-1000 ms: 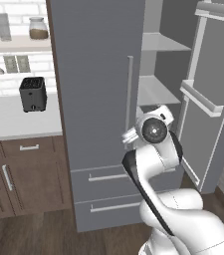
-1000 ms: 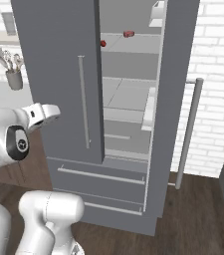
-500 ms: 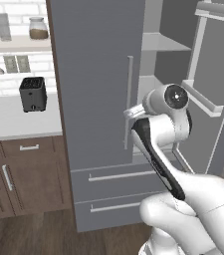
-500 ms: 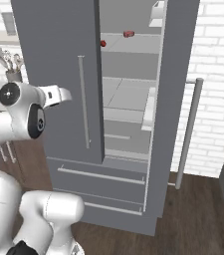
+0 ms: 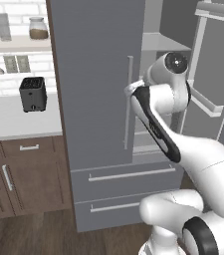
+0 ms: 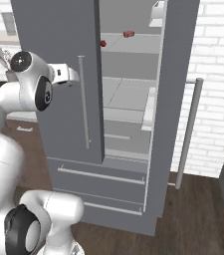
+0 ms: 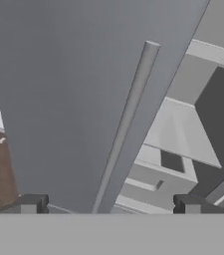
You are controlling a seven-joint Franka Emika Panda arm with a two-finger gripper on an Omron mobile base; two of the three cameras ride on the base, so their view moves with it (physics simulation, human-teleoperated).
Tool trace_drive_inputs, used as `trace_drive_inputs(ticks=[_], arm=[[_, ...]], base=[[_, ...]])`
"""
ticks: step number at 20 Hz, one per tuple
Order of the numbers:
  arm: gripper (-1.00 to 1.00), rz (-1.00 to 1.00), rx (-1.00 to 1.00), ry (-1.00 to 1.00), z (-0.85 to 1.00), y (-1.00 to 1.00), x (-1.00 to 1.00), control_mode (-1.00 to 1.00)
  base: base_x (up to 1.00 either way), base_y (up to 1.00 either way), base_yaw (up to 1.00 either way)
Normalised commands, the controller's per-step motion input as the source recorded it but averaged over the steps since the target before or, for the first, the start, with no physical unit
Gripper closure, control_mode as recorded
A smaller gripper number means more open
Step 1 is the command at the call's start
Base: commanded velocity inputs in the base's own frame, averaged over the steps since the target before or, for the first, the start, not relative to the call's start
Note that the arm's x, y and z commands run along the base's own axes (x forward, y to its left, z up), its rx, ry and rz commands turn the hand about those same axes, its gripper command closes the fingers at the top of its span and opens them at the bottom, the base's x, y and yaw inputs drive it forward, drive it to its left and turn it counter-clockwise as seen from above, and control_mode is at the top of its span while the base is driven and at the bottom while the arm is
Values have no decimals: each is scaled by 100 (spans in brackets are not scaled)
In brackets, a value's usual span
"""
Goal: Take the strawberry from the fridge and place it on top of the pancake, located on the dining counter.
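The grey fridge point(image 6: 58, 30) has its left door shut and its right door point(image 6: 175, 74) swung open, showing pale shelves. On the upper shelf lies the tiny red strawberry point(image 6: 103, 43), just past the left door's edge. My gripper point(image 6: 75, 76) is held high in front of the shut left door, close to its slim bar handle point(image 6: 83, 99), lower than the strawberry and to its left. In the hand view the fingertips point(image 7: 31, 204) stand wide apart, open and empty, with the handle point(image 7: 128, 124) between them. The pancake and the dining counter are out of view.
A second reddish item point(image 6: 129, 34) lies further back on the same shelf. Left of the fridge run a white counter point(image 5: 14, 122) with a black toaster point(image 5: 33, 93) and brown cabinets point(image 5: 24, 174). The open door point(image 5: 208, 94) stands at the right.
The arm has swung upward, lifting the hand from waist height to the upper part of the left door's handle. The fridge and its contents have not moved.
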Motion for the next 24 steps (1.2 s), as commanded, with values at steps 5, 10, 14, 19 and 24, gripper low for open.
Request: trace_drive_inputs(ticks=[5,10,14,19,24], arm=[[-100,-13,0,1,14,-13,52,-100],[-100,-8,9,0,0,-1,51,-100],[-100,-4,16,0,0,0,50,-100],[-100,-4,6,-7,-2,0,59,-100],[-100,-4,0,-8,-13,0,57,-100]], base=[[0,0,0],[0,0,0],[0,0,0],[0,0,0],[0,0,0]])
